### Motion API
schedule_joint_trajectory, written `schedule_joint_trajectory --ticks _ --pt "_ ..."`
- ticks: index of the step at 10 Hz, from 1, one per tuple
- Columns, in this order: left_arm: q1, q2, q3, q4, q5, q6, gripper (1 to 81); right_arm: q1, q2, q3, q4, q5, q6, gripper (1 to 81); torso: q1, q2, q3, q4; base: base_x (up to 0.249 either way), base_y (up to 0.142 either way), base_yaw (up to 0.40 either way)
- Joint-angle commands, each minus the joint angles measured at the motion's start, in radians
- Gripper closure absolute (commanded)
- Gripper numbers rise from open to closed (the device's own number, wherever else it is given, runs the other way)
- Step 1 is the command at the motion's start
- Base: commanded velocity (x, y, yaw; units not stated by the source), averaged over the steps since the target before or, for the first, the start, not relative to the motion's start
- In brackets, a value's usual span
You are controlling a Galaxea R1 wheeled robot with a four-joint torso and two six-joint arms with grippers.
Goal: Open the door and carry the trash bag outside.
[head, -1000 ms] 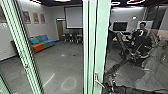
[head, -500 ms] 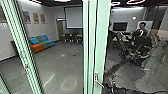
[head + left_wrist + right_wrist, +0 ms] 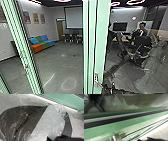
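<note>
My right gripper (image 3: 107, 88) is at the bottom of the head view, dark, beside the metal handle (image 3: 96, 80) of the pale green door frame (image 3: 101, 50). In the right wrist view, the rounded metal handle (image 3: 116, 137) stands off the green frame (image 3: 125, 123), with a dark edge of my right gripper (image 3: 152, 139) close by. A trash bag (image 3: 18, 121), dark and glossy with a translucent part, hangs large in the left wrist view. The black part of my left gripper (image 3: 63, 138) overlaps the bag's translucent side; its hold is unclear.
Another green frame post (image 3: 26, 58) slants at the left. Beyond the glass are grey floor (image 3: 67, 65), a colourful couch (image 3: 41, 43), chairs and a screen. A person (image 3: 142, 28) sits at the right behind a dark control rig (image 3: 122, 45).
The right arm has shifted slightly lower and to the left, toward the handle. The rig and the person's upper body have moved a little. The door frame looks unmoved.
</note>
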Motion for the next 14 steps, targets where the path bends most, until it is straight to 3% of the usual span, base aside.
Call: schedule_joint_trajectory --ticks 1,6,14 --pt "-0.059 0.0 0.005 -0.005 0.052 -0.001 81.1 -0.024 0.024 -0.04 -0.012 -0.308 -0.068 1.0 0.0 0.0 0.0 0.0 0.0 0.0 0.0" --pt "-0.057 -0.006 0.003 -0.005 0.052 -0.001 81.1 -0.021 0.118 -0.246 -0.021 -0.211 -0.2 1.0 -0.001 -0.002 0.001 0.0 0.0 0.0 0.0" --pt "-0.057 -0.02 0.006 -0.005 0.052 -0.003 81.1 0.069 0.097 -0.259 -0.02 -0.211 -0.208 1.0 -0.001 -0.005 0.002 0.0 0.0 0.0 0.0"
